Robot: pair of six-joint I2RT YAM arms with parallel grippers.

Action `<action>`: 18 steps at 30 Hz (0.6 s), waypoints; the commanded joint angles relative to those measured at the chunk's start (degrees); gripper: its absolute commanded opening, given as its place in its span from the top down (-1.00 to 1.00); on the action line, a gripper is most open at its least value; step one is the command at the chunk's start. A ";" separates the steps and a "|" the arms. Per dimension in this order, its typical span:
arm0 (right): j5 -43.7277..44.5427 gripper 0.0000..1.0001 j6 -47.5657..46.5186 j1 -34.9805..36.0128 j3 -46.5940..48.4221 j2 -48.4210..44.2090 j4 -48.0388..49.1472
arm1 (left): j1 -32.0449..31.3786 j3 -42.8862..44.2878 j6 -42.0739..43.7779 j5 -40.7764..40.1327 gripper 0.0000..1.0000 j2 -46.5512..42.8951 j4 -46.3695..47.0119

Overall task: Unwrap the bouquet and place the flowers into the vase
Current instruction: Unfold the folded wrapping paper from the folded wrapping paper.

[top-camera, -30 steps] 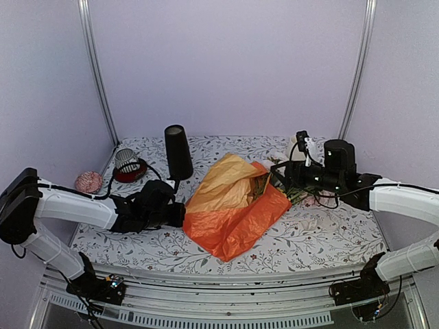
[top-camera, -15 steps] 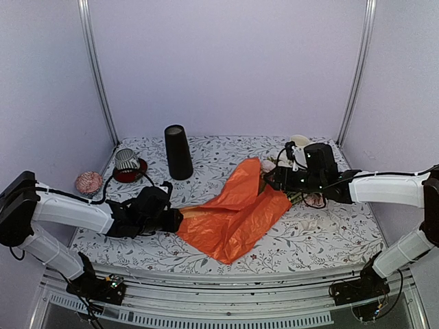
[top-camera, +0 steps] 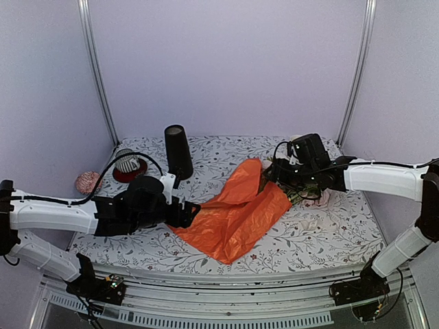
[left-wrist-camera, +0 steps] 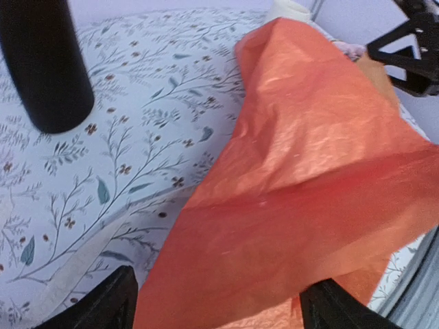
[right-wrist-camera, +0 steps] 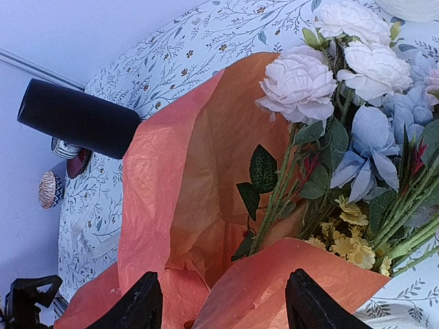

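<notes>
The bouquet's orange paper (top-camera: 236, 214) lies spread open on the table, tan inside (right-wrist-camera: 206, 171). The flowers (right-wrist-camera: 343, 75), pink, white, pale blue and small yellow, lie on it with their green stems running down into the fold. My left gripper (top-camera: 190, 212) sits at the paper's left edge, open, with the sheet (left-wrist-camera: 302, 178) lying between its wide-apart fingers (left-wrist-camera: 103, 305). My right gripper (top-camera: 272, 175) is open over the flower end, its fingers (right-wrist-camera: 134, 305) straddling a raised paper fold. The black vase (top-camera: 178, 152) stands upright at the back left, apart from both grippers.
A striped grey-white object on a red base (top-camera: 126, 164) and a pink ball (top-camera: 88, 181) sit at the far left. A white mug (left-wrist-camera: 288, 8) stands behind the bouquet. The table's front edge (top-camera: 219, 271) runs just below the paper.
My left gripper has opened and let go of the paper, and risen. The sheet still lies spread out, with a raised fold. My right gripper has moved down over the flowers, narrowing a little.
</notes>
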 commanded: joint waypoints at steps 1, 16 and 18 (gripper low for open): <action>2.78 -0.26 3.12 1.44 2.52 1.39 -4.51 | -4.10 4.48 9.03 -0.78 -0.70 -1.13 -0.62; 2.37 0.55 5.38 2.56 3.34 0.55 -5.70 | -12.95 13.16 24.86 7.89 -0.71 3.10 -1.46; 2.03 0.58 5.39 2.56 3.13 0.20 -5.54 | -14.42 13.49 26.45 8.05 -0.72 3.11 -1.49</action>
